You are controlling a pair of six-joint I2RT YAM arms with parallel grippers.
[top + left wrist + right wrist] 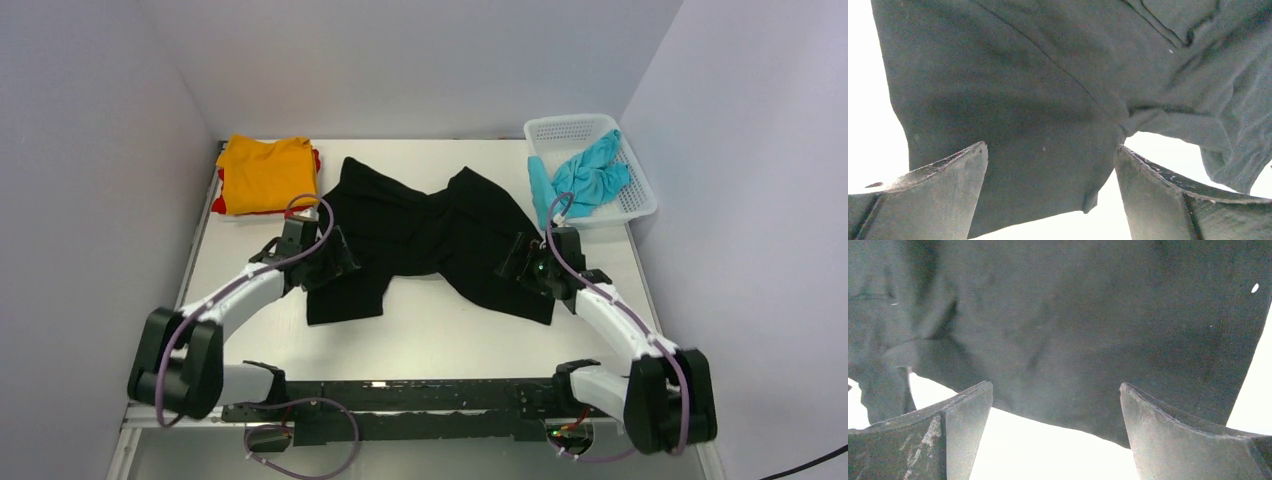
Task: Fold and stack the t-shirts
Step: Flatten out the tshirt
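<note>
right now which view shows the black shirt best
The top view: it takes in the whole black shirt, spread on the table and bunched in the middle. The left wrist view shows only a close patch with seams and a near edge. The right wrist view shows a plainer patch and its near edge.

A white plastic lattice basket (563,130) stands at the far right corner of the white table (440,335). Its long sides run near to far and are turned a little to the right. 3 plain pale grey walls close the table in: the left wall (90,150), the far wall (420,60) and the right wall (745,150), which the basket stands near. A thin black cable (806,465) crosses the near right corner, off the table.
</note>
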